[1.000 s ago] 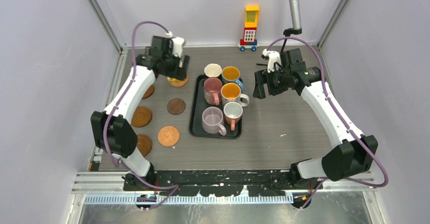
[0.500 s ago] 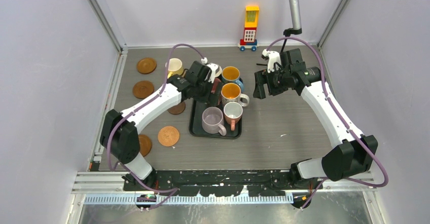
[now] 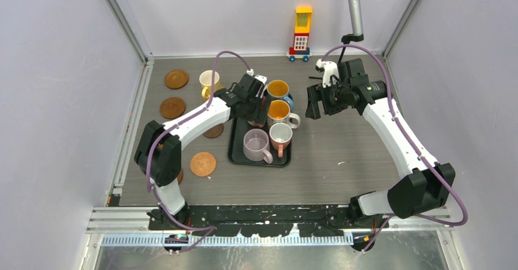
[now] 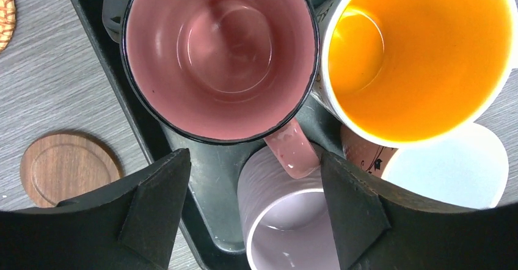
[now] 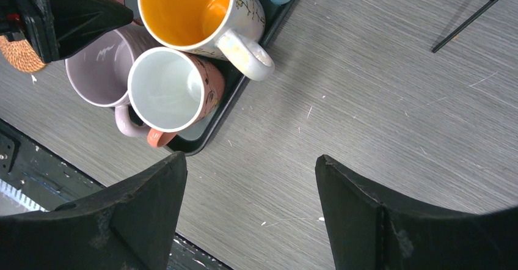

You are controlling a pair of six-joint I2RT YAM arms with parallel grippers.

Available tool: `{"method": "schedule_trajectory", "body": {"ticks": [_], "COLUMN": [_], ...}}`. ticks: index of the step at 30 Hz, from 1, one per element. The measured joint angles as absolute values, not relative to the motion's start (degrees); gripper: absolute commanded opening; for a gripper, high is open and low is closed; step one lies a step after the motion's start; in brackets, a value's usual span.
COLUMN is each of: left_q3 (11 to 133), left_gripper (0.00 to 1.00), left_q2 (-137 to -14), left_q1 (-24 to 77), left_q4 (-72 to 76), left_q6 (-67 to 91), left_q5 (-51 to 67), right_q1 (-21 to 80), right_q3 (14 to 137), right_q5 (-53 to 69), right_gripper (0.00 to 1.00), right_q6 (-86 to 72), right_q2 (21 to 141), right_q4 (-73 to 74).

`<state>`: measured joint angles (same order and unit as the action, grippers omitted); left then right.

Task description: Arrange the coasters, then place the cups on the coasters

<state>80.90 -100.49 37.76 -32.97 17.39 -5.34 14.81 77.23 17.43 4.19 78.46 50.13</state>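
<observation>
On the table's (image 3: 342,160) left side lay the coasters (image 3: 172,107): two bare ones toward the far edge, one more (image 3: 203,164) nearer the arms, and others partly hidden under the left arm. Just right of the far pair stood a yellow mug (image 3: 209,82), upright and off the tray; whether a coaster lay beneath it could not be told.

Next came the left hand (image 3: 259,112), reaching over the far-left part of the black tray (image 3: 235,151). Its wrist view showed the fingers (image 4: 156,215) spread wide and gripping nothing. The pink mug (image 4: 220,56) sat just ahead of them, its handle pointing back into the gap, and no finger was seen touching it.

Right of that mug, on the same tray, stood a white patterned mug (image 3: 279,111) with an orange inside, a blue mug (image 3: 278,90) behind it, a lilac mug (image 3: 256,143) and a salmon mug (image 3: 281,135) at the near end, all upright and crowded together.

Farthest right, the right hand (image 3: 314,102) hung above bare table beside the tray, its fingers (image 5: 366,221) wide apart, holding and touching nothing.
</observation>
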Motion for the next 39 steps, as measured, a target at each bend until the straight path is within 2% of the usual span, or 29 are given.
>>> {"method": "schedule_trajectory", "body": {"ticks": [10, 19, 25, 39], "left_q3": [80.86, 79.83, 80.62, 83.31], "left_gripper": [0.66, 0.47, 0.46, 0.46], "left_q2": [-100.88, -100.55, -100.88, -105.34], "left_q1": [37.78, 33.47, 29.15, 29.32], "left_q4": [-33.71, -35.90, -39.38, -38.85], "left_q6": [14.61, 9.89, 6.48, -3.90], "left_q5": [-8.86, -6.85, -2.63, 4.51], "right_q1": [14.48, 14.46, 14.39, 14.39], "right_q3": [77.19, 76.82, 76.60, 76.60], "right_q5": [17.23, 17.23, 17.26, 17.26], "right_gripper": [0.81, 0.81, 0.82, 0.82], "right_q6": [4.16, 4.19, 4.16, 4.19], "right_q2": [78.17, 77.01, 76.53, 76.53], "right_q4": [50.11, 49.95, 49.93, 49.93]}}
